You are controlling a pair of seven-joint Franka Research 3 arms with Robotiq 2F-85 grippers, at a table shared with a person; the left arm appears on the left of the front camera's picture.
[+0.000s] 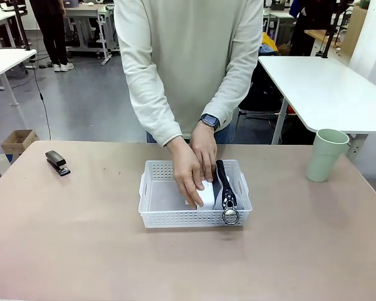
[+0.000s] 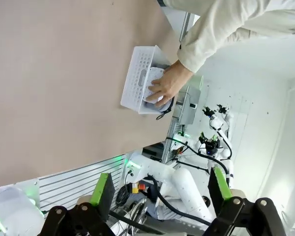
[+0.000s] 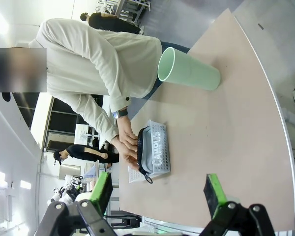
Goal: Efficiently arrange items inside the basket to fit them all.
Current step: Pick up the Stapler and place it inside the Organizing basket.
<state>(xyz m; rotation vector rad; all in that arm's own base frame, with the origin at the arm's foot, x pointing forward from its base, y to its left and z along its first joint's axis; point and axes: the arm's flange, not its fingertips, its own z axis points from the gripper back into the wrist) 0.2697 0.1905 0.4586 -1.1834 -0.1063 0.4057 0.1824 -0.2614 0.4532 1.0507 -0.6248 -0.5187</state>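
Pale brown desk (image 1: 81,251), open workshop behind. One person in a cream long-sleeved top stands at the far side.

The robot's left hand (image 2: 162,173) and right hand (image 3: 160,176) are both spread wide and hold nothing. Each is well apart from the basket.

The shallow white perforated plastic basket (image 1: 191,219) sits mid-desk, its long axis running left to right. The pale green plastic cup (image 1: 326,155) stands upright outside it, well to the robot's right.

Inside the basket, a grey zip pouch (image 1: 224,188) with black zipper stands on edge along the right end, its metal ring (image 1: 230,217) at the near rim. Just beside it lies the white rounded block (image 1: 207,195), with both of the person's hands (image 1: 189,174) pressing on it. The basket's left half looks free.

The small black stapler (image 1: 57,162) lies outside, well to the robot's left, its long axis slanting from far-left to near-right.

Judgement: two of four items are in. You have the stapler nearer the left arm and the cup nearer the right. Do not reach in while the person's hands occupy the basket. The cup is the bulkiest item and will likely need laying on its side in the free half.
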